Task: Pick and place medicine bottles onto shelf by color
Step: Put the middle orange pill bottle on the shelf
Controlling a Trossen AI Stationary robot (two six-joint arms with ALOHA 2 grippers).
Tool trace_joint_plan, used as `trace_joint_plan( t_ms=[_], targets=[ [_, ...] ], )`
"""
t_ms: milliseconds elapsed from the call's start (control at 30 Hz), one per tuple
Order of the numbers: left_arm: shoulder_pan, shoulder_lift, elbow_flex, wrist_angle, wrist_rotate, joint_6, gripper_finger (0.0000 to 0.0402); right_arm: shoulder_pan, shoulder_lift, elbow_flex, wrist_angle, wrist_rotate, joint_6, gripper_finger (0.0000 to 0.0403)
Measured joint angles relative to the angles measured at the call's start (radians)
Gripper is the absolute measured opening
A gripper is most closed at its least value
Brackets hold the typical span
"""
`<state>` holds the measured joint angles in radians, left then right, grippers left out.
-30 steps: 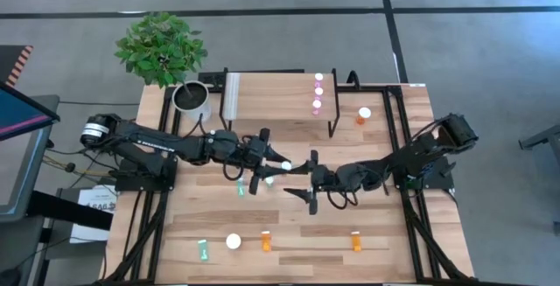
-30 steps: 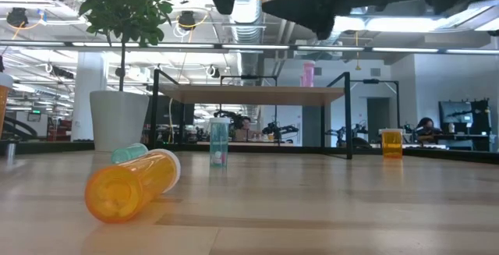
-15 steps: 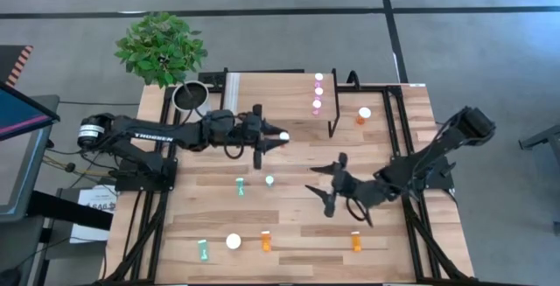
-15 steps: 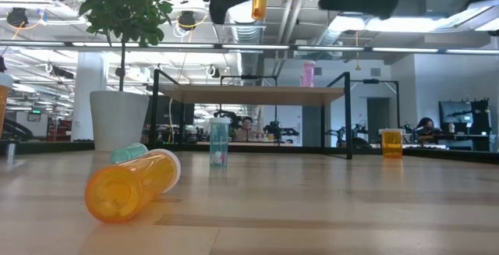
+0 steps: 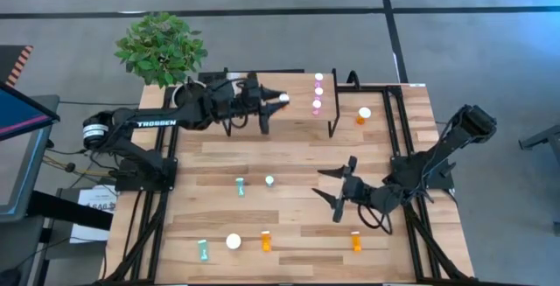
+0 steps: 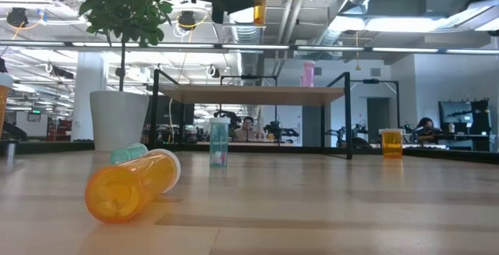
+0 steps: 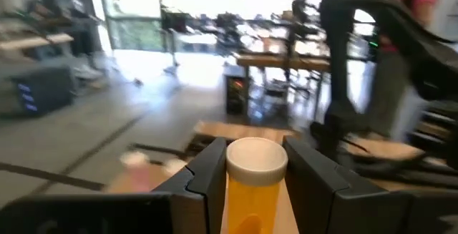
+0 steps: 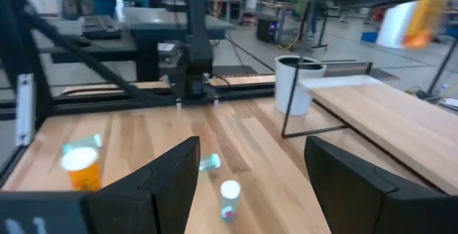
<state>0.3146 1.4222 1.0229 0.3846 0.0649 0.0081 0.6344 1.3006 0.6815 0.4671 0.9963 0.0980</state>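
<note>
The left gripper [image 5: 278, 100], clamped on an orange bottle [image 7: 255, 179], has swung over the shelf [image 5: 289, 115]; the right gripper [image 5: 337, 195] gapes empty.

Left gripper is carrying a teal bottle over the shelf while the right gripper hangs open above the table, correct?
Not quite: the bottle clamped in the left gripper is orange with a white cap, as the left wrist view shows. It is over the shelf, and the right gripper does hang open above the table.

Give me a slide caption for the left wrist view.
Left pincer holds an orange bottle upright, white cap up.
</note>
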Motion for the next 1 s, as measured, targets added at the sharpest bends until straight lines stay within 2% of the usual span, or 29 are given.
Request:
trace_joint_plan(
  t_ms=[200, 500, 733, 833, 1000],
  targets=[
    [0.081, 0.06, 0.001, 0.022, 0.032, 0.001, 0.0103, 0.012, -0.029, 0.0, -0.081, -0.007, 0.032, 0.0276],
    [0.172, 0.193, 0.003, 0.159, 0.054, -0.054, 0.0103, -0.002, -0.034, 0.0, -0.142, -0.036, 0.084, 0.0276],
    [0.225, 0.296, 0.085, 0.164, 0.062, -0.041, 0.0103, -0.001, -0.077, -0.006, -0.165, -0.056, 0.078, 0.0276],
    [0.239, 0.356, 0.15, 0.158, 0.062, -0.03, 0.0103, -0.002, -0.107, -0.072, -0.096, -0.065, 0.077, 0.0276],
    [0.255, 0.443, 0.228, 0.151, 0.058, -0.046, 0.0103, 0.002, -0.193, -0.24, 0.169, -0.084, 0.032, 0.0276]
  ],
)
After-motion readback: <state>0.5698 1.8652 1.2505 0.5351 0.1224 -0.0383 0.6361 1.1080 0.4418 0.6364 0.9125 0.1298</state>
